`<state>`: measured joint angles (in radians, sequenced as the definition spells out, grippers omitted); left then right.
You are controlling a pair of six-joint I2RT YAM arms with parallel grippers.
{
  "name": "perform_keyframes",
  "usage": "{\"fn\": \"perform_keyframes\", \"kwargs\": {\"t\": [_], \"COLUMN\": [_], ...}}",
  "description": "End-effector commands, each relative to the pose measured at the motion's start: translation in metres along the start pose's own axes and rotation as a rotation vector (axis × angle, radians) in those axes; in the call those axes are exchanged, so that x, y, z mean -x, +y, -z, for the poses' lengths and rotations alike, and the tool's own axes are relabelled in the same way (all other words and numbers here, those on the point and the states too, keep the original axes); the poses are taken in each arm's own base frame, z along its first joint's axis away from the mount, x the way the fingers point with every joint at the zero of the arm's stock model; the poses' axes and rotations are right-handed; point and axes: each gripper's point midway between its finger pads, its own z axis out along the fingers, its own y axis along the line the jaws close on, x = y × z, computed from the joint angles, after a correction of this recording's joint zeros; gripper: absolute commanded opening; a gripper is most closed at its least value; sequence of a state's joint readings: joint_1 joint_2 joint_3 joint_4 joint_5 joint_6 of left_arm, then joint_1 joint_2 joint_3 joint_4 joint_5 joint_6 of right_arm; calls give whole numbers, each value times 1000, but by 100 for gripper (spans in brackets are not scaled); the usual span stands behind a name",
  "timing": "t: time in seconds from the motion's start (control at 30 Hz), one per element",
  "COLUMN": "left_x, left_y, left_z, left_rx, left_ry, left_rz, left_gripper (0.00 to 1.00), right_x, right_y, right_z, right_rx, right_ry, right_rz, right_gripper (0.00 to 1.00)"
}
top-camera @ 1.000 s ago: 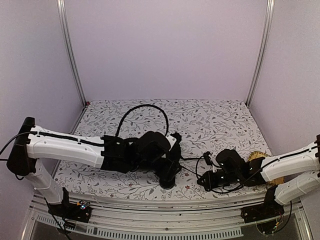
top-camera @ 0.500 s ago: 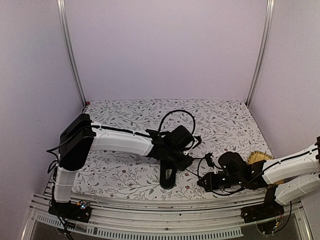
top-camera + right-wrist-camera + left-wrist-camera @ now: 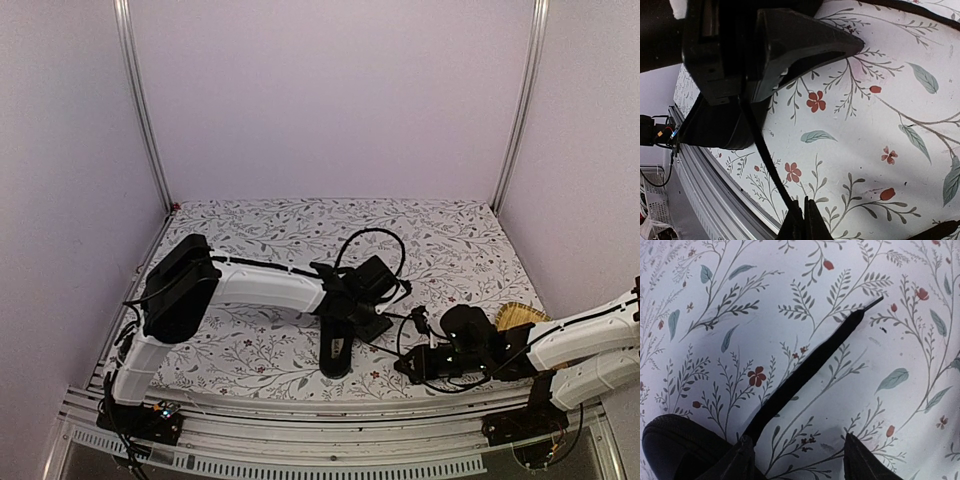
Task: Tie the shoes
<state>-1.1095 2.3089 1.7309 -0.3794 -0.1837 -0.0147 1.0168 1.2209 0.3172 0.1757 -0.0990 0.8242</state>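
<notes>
The left hand [image 3: 796, 450] hovers spread over a lace end [image 3: 805, 372] lying on the desk [image 3: 890, 315] — the right hand [image 3: 802, 222] pinches a taut lace [image 3: 765, 155] near the shoe [image 3: 336, 352].

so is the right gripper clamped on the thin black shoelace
Yes, in the right wrist view the right gripper has its fingertips closed together on the thin black shoelace, which runs straight up out of them.

top: high behind my bases, whole table [image 3: 232, 350] | wrists: close, low over it | shared: near-edge middle
</notes>
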Motion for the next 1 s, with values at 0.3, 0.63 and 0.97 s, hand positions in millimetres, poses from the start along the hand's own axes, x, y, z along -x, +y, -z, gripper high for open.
{"fn": "perform_keyframes", "kwargs": {"t": [0.3,0.63,0.97], "left_x": [22,29,9], "left_y": [10,11,2], "left_z": [-13,-27,-46], "left_rx": [-78,-163,-197], "left_ry": [-89,-129,-63], "left_rz": [-29,-87,-142], "left_gripper": [66,61,37], "right_x": [-6,-7,-6], "right_y": [6,9,11], "right_z": [-2,-6,-9], "right_rx": [38,51,48], "right_ry": [18,36,41], "right_rz": [-2,-5,-2], "right_gripper": [2,2,2]}}
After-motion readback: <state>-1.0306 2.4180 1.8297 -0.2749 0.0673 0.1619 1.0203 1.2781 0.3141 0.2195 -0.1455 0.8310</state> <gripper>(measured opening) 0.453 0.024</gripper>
